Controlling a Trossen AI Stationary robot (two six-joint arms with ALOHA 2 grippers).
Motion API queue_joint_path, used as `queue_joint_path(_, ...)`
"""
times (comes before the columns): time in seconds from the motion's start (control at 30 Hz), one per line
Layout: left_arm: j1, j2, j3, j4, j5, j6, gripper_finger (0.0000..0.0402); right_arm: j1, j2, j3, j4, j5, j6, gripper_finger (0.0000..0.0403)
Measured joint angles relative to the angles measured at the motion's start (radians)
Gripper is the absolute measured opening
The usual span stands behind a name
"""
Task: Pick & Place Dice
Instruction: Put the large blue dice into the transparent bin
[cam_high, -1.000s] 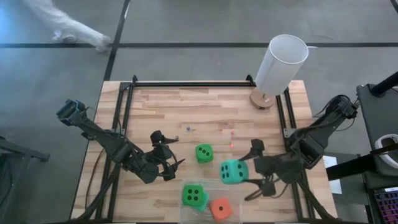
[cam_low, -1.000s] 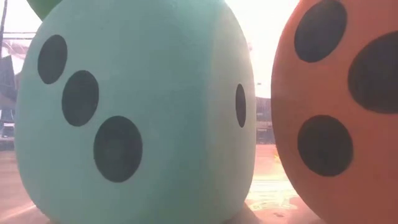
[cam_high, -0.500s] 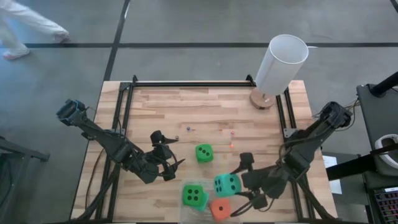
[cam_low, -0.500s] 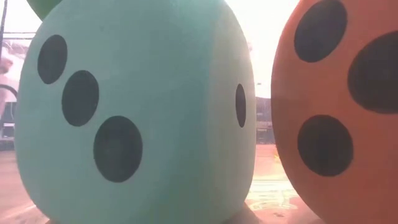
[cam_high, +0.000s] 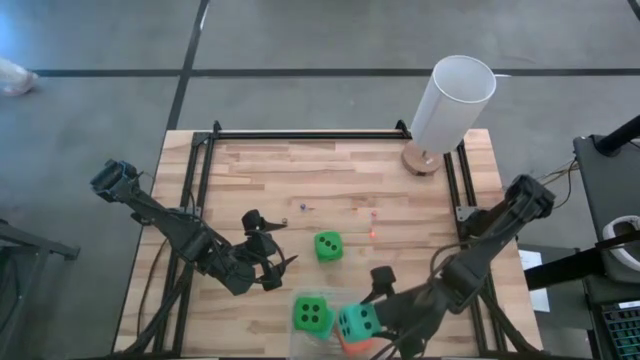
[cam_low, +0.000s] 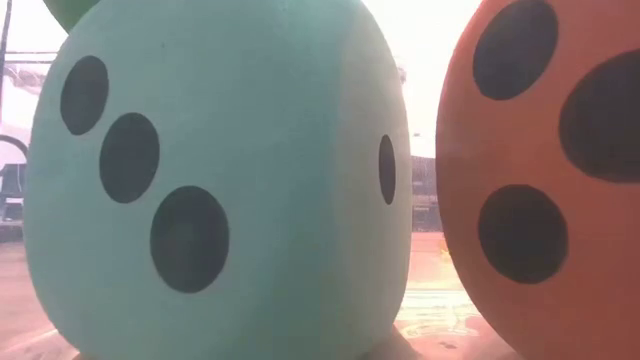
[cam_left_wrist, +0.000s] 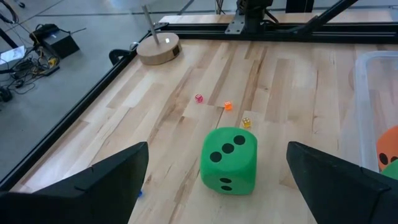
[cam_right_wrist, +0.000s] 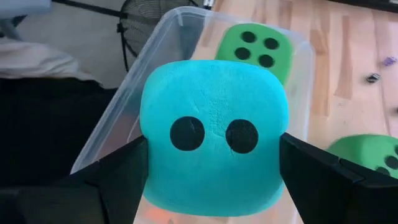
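Right gripper (cam_right_wrist: 214, 165) clamped on teal die (cam_right_wrist: 213, 143), held above clear bin (cam_right_wrist: 180, 25); green die (cam_right_wrist: 252, 46) in bin beyond. Left gripper (cam_left_wrist: 217, 171) apart, idle; second green die (cam_left_wrist: 229, 160) just ahead on worktop (cam_left_wrist: 298, 81).

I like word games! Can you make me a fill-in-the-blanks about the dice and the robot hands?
1. The right hand holds a teal die showing ____ dots toward its camera.
2. That die hangs over a clear ____.
3. The left hand is open and holds ____.
4. The green die in front of it sits on the ____.

Missing words: two; bin; nothing; table
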Motion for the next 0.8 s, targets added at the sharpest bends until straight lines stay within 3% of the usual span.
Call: queue_joint_path(0.8,0.000,0.000,0.000,0.000,0.000,0.000,0.0388,-0.010,0.006,0.006,-0.023,-0.017,0.004,0.0396)
